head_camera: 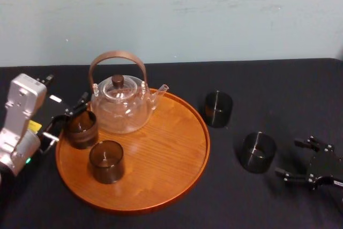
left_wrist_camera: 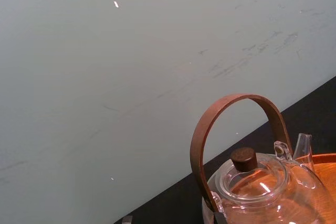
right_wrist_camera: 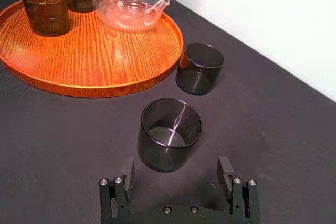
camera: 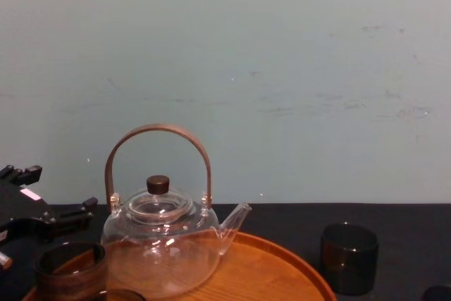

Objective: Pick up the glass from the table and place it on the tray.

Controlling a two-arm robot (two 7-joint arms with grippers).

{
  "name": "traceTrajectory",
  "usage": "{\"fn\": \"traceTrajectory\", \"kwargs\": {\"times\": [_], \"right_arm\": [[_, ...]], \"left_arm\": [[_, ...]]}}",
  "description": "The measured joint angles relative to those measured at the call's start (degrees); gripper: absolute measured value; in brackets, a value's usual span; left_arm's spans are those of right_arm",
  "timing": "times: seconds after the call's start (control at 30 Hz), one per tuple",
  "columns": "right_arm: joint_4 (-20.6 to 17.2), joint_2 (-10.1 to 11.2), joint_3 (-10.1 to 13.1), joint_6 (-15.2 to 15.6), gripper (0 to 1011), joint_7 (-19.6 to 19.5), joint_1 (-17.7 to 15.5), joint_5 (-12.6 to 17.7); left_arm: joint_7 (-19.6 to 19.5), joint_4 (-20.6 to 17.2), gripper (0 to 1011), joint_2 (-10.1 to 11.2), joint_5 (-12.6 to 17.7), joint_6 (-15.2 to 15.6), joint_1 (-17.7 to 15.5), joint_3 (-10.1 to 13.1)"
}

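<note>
Soft, even light all round, the pale wall (camera: 282,68) bright and flat, the black table (head_camera: 268,89) swallowing nearly every shadow. Small white glints on the teapot (left_wrist_camera: 262,184), a pale sheen across the tray (right_wrist_camera: 105,51), and a thin bright streak curving inside the glass (right_wrist_camera: 169,140).

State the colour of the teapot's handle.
Brown; the handle shows best in the left wrist view.
</note>
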Motion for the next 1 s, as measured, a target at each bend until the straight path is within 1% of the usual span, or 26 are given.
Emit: {"fn": "traceTrajectory", "kwargs": {"times": [0.17,0.37,0.63,1.0], "right_arm": [[0.62,-1.42,-0.05,1.40,1002,0.64,0.94,0.15],[1.76,-3.28,-0.58,3.14,1002,1.42,2.75,1.15],[3.11,-4.42,-1.93,3.92,1002,2.40,4.80,1.65],[5.43,-5.89,-3.90,5.29,1002,2.63,7.84,1.84]], "left_arm": [[0.00,0.00,1001,0.00,0.00,0.00,0.00,0.00],[0.00,0.00,1001,0.00,0.00,0.00,0.00,0.00],[0.00,0.00,1001,0.00,0.00,0.00,0.00,0.00],[0.00,0.00,1001,0.00,0.00,0.00,0.00,0.00]]}}
